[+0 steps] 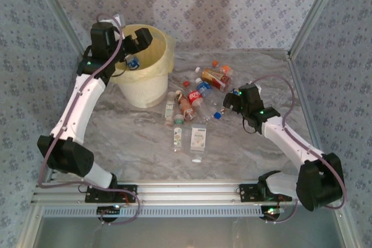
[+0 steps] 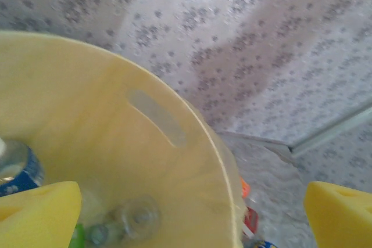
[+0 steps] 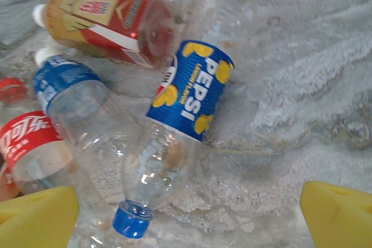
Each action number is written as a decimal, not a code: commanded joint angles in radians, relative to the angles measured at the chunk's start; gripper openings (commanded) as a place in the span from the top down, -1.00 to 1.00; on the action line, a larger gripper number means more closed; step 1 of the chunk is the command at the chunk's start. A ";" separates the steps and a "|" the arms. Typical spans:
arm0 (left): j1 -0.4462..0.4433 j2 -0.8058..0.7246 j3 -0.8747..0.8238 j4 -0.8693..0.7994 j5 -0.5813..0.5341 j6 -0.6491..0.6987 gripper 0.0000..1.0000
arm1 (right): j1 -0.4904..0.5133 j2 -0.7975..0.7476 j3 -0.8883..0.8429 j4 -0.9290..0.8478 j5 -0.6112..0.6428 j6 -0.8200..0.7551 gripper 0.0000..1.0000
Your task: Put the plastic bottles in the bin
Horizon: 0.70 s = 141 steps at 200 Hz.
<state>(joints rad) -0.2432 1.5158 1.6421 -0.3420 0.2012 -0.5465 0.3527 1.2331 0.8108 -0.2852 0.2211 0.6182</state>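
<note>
Jaws wide open on both your grippers: left gripper (image 1: 138,42) sits over the bin (image 1: 145,88), right gripper (image 1: 225,107) hangs over the plastic bottles (image 1: 187,104) just beside the bin.

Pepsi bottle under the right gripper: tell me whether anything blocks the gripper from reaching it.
Nothing visible does. The open right gripper hangs above the Pepsi bottle, whose top side is bare. A blue-labelled bottle lies close beside it, which may crowd one finger.

I am holding my left arm stretched far and left, my left end effector (image 1: 131,50) gaping wide; my right end effector (image 1: 225,107) is hanging low at the right, fingers spread.
</note>
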 commanded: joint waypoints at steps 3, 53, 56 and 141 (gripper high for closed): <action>-0.027 -0.073 -0.076 0.033 0.110 -0.019 -0.96 | -0.025 0.050 0.053 -0.042 -0.004 0.104 -1.00; -0.056 -0.177 -0.221 -0.013 0.196 0.055 -0.96 | -0.194 0.222 0.149 -0.036 -0.175 0.128 -0.93; -0.057 -0.180 -0.224 -0.023 0.193 0.069 -0.96 | -0.197 0.238 0.161 -0.037 -0.173 0.126 -0.92; -0.058 -0.258 -0.294 -0.055 0.163 0.167 -0.96 | -0.225 0.580 0.434 -0.059 -0.131 0.161 -0.79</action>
<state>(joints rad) -0.2970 1.2766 1.3617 -0.3965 0.3298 -0.4091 0.1406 1.7565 1.1862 -0.3290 0.0582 0.7364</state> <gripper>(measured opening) 0.979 0.911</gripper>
